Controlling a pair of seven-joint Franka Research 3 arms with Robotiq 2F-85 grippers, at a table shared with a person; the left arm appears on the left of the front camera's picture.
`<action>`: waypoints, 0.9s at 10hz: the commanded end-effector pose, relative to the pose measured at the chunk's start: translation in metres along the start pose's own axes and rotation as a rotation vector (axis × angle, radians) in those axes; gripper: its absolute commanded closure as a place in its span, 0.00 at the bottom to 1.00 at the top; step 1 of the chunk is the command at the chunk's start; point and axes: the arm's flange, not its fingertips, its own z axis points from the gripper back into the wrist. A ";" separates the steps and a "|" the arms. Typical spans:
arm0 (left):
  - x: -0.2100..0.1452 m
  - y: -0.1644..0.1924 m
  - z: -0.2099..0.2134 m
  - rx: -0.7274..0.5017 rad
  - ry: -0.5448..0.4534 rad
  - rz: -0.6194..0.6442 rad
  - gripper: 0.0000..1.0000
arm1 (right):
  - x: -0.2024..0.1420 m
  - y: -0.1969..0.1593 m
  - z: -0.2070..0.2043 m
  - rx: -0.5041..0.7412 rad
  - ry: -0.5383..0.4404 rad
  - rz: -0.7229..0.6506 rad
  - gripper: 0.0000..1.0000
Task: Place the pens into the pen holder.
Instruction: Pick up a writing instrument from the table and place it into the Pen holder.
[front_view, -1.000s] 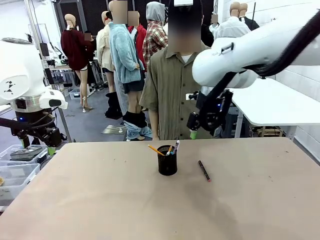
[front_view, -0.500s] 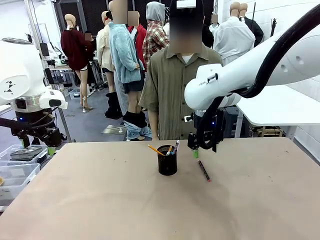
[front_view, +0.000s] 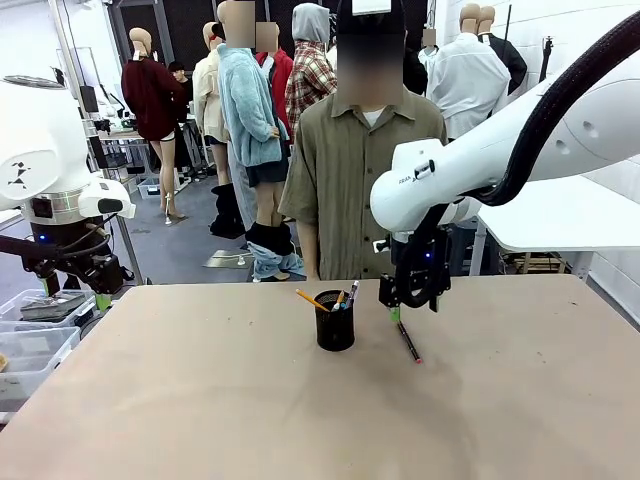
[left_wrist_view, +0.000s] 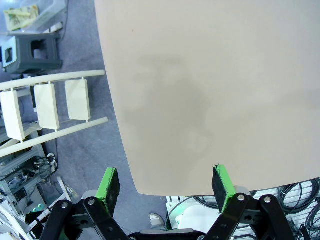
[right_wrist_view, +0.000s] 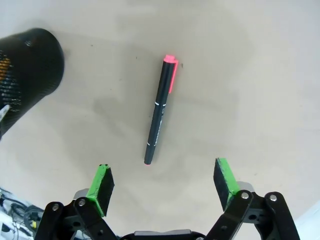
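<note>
While the right wrist view shows the right gripper (right_wrist_view: 162, 172) released above one black red-ended pen (right_wrist_view: 161, 112) lying beside the pen holder (right_wrist_view: 27, 65), front view adds several more inside it — yellow pencil (front_view: 311, 299), silver pen (front_view: 350, 293) among them, left gripper (left_wrist_view: 165, 182) spread, empty, at edge of table (left_wrist_view: 200, 75)

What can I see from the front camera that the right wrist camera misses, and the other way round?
Front view: the person standing at the far side, the left arm off by the table's left edge, and a yellow pencil sticking out of the pen holder.
Right wrist view: a close look down on the black pen, its red end pointing away, in line with the gap between the green pads of the open right gripper.
Both: that pen lying on the table, with the holder beside it.
</note>
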 end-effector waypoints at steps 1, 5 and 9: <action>-0.001 0.000 0.001 0.020 0.006 0.009 0.04 | -0.002 0.002 -0.018 0.018 -0.015 -0.009 0.00; -0.001 0.000 0.001 0.020 0.006 0.009 0.04 | -0.006 0.011 -0.036 -0.029 -0.042 -0.035 0.00; -0.001 0.000 0.001 0.020 0.006 0.009 0.04 | -0.005 0.015 -0.047 -0.050 -0.065 -0.074 0.00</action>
